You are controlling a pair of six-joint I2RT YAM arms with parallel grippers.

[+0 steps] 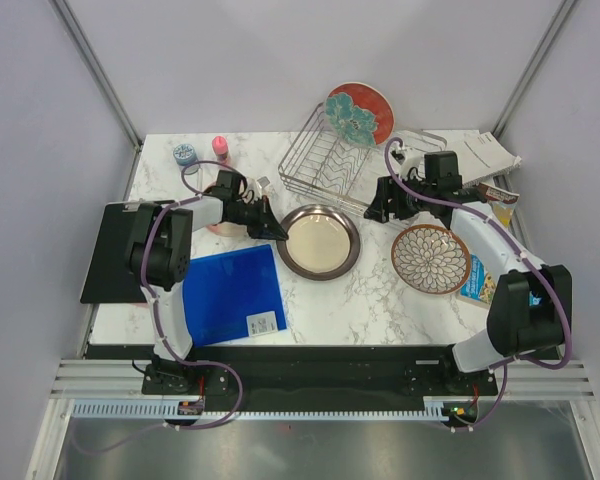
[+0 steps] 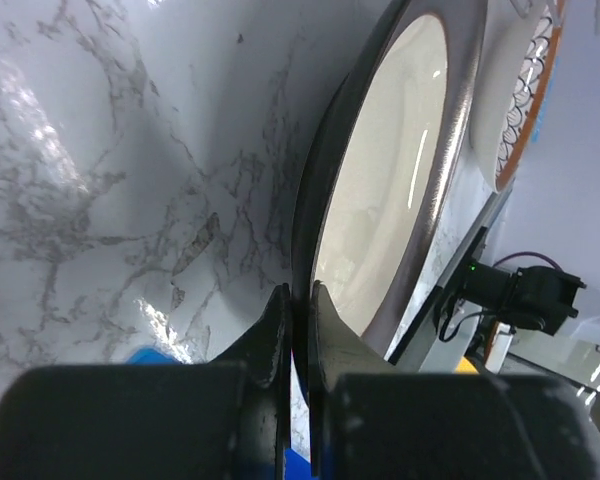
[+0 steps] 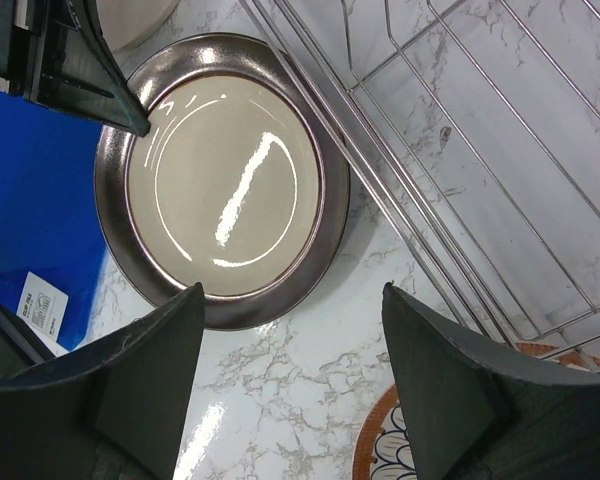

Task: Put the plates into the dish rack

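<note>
Pinching the left rim of the brown-rimmed cream plate (image 1: 318, 241), the left gripper (image 2: 298, 300) is clamped on it, just near of the dish rack (image 1: 325, 165). The right gripper (image 3: 292, 295) hangs apart above the table (image 1: 380, 300). A red-orange plate (image 1: 360, 112) stands in the rack.

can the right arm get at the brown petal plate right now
Probably yes. The petal plate lies flat on the table close beside the right arm, with nothing on top of it, and the right gripper is open and empty.
</note>
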